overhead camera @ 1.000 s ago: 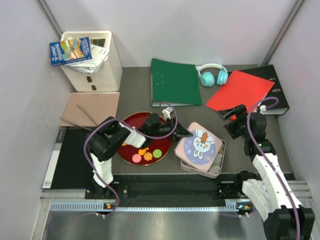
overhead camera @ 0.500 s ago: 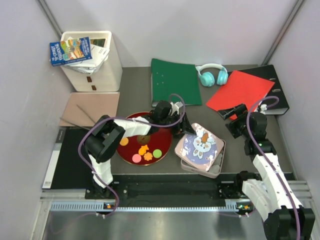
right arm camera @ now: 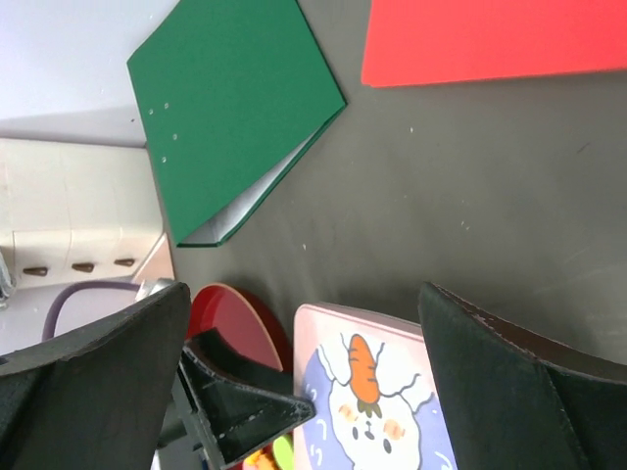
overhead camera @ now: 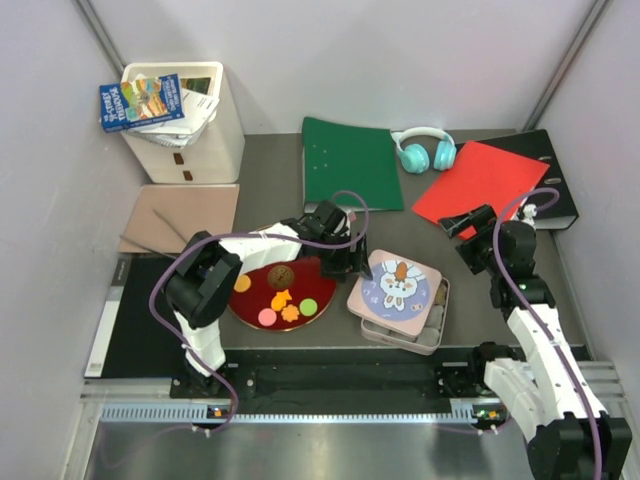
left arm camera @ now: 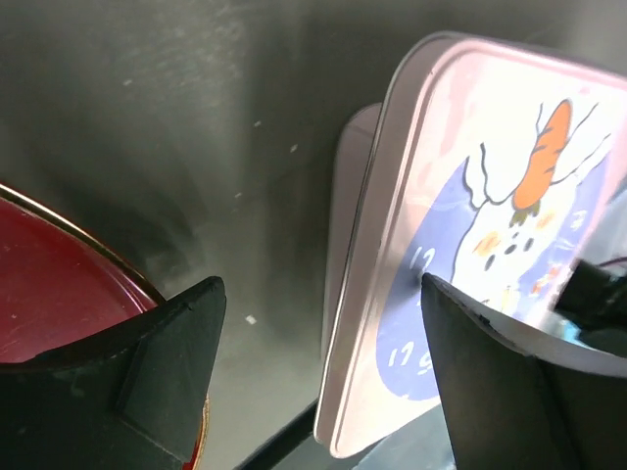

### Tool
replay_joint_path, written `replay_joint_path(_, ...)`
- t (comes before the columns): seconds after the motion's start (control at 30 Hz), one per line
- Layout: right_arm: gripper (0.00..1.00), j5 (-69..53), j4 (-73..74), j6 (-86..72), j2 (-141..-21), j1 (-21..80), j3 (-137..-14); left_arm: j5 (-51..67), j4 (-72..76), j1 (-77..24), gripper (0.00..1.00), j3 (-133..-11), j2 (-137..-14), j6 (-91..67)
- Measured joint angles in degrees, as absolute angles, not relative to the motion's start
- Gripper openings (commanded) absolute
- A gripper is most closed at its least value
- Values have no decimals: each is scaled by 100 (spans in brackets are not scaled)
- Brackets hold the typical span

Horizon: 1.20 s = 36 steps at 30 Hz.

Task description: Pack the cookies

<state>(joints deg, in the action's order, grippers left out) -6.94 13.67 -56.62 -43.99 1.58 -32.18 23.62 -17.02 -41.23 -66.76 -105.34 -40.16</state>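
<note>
Several cookies lie on a red plate [overhead camera: 312,272]: a plain orange round [overhead camera: 243,283], a brown chocolate-chip [overhead camera: 281,272], an orange flower, an orange fish, a pink one [overhead camera: 267,317] and a green one [overhead camera: 309,307]. To its right, a pink rabbit lid [overhead camera: 398,285] sits askew on a tin [overhead camera: 425,337]. My left gripper [overhead camera: 357,262] is open between plate and tin. In the left wrist view it [left arm camera: 321,294] straddles the lid's [left arm camera: 470,245] left edge, one finger over the plate rim [left arm camera: 59,284]. My right gripper [overhead camera: 466,238] [right arm camera: 306,289] is open and empty, above the table to the tin's right.
A green folder [overhead camera: 352,163], teal headphones [overhead camera: 425,150], a red folder [overhead camera: 480,180] and a black binder [overhead camera: 556,190] lie at the back. A white bin [overhead camera: 190,125] with booklets stands back left. A brown board [overhead camera: 185,215] and a black mat [overhead camera: 135,315] lie at the left.
My left gripper has opened, lowered and moved slightly left by the tin lid's left edge. The plate and lid have shifted slightly. The right arm has barely moved.
</note>
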Motion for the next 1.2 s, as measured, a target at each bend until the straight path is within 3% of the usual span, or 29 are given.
replay_joint_path(0.47, 99, 298, 2620, -4657, -4040, 158, -3492, 2180, -2145, -4136, 72, -6676, -10215, -3601)
replay_joint_path(0.77, 99, 366, 2985, -4602, -3861, 158, -3297, 2451, -2119, -4477, 70, -6676, -10204, -3581)
replay_joint_path(1.2, 99, 360, 3013, -4600, -3861, 158, -3223, 2591, -2110, -5076, 59, -6676, -10204, -3479)
